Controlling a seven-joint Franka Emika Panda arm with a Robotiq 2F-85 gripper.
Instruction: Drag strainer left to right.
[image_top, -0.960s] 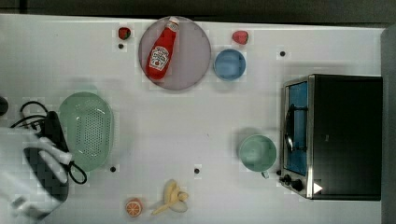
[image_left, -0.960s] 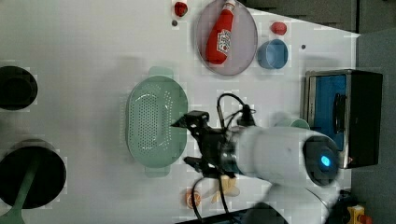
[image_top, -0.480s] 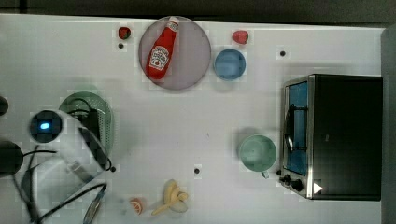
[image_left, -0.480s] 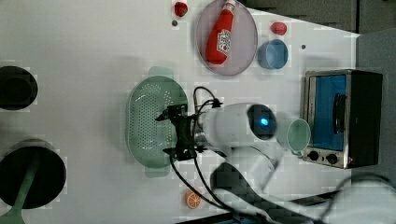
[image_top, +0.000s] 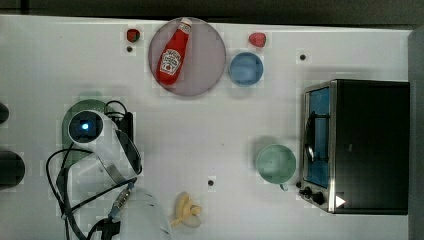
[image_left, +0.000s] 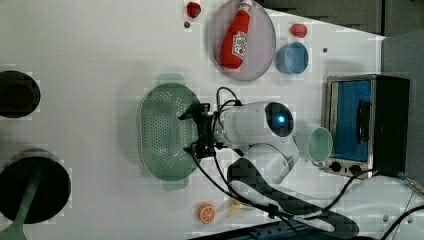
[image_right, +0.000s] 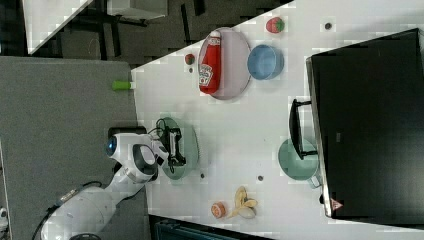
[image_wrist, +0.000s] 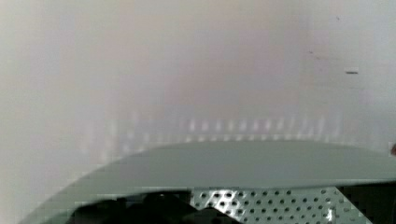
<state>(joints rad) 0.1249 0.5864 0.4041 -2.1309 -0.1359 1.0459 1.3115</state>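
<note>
The strainer (image_left: 162, 132) is a large pale mint-green oval with a holed bottom, lying on the white table in the left view's middle left. My gripper (image_left: 198, 129) hangs open over the strainer's right rim in the left view, its black fingers (image_left: 200, 108) spread wide along that rim with nothing held. The right view shows the gripper (image_right: 174, 145) over the strainer (image_right: 190, 145) as well. In the top view my arm covers most of the strainer (image_top: 74, 111). Its rim (image_wrist: 233, 163) and holed bottom are close below in the wrist view.
A grey-purple plate (image_left: 262, 60) carries a ketchup bottle (image_left: 236, 39); a blue cup (image_left: 292, 57) stands beside it. A mint cup (image_left: 315, 145) and a toaster oven (image_left: 367, 125) are at the left view's right. An orange slice (image_left: 206, 213) and a banana (image_top: 186, 211) lie near the front edge.
My arm swung from beside the strainer to over it, hiding most of it in the top view. In the left view the gripper moved left onto the rim. The strainer turned a little and shifted slightly to the right.
</note>
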